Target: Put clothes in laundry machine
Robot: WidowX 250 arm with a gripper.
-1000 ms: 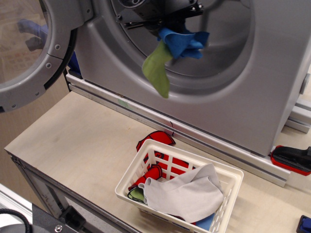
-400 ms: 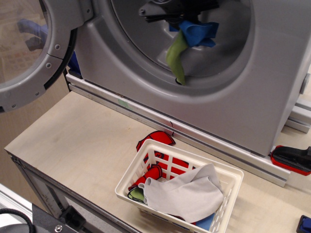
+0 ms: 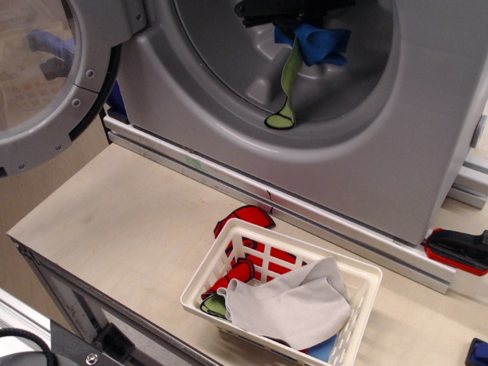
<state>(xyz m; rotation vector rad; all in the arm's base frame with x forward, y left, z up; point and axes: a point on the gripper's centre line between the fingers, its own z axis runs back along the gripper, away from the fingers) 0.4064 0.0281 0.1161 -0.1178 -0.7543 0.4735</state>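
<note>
My black gripper (image 3: 293, 15) is inside the mouth of the silver-grey laundry machine (image 3: 427, 114), at the top of the frame. It is shut on a blue cloth (image 3: 319, 44) and a lime green cloth (image 3: 288, 84) with dark edging. The green cloth hangs down and its lower end touches the drum (image 3: 236, 69). More clothes lie in the white slatted basket (image 3: 358, 278): a light grey cloth (image 3: 293, 305) on top, red cloths (image 3: 263, 255), a bit of green and a bit of blue. One red cloth (image 3: 244, 217) lies on the tabletop behind the basket.
The round glass-windowed door (image 3: 46, 84) stands open at the left. The basket sits on a light wooden tabletop (image 3: 130, 221) in front of the machine. A red and black tool (image 3: 457, 248) lies at the right edge. A black part shows at the bottom left.
My gripper has moved right and deeper into the drum with the blue and green cloths. The green cloth has swung down to hang straight, touching the drum. The basket is unchanged.
</note>
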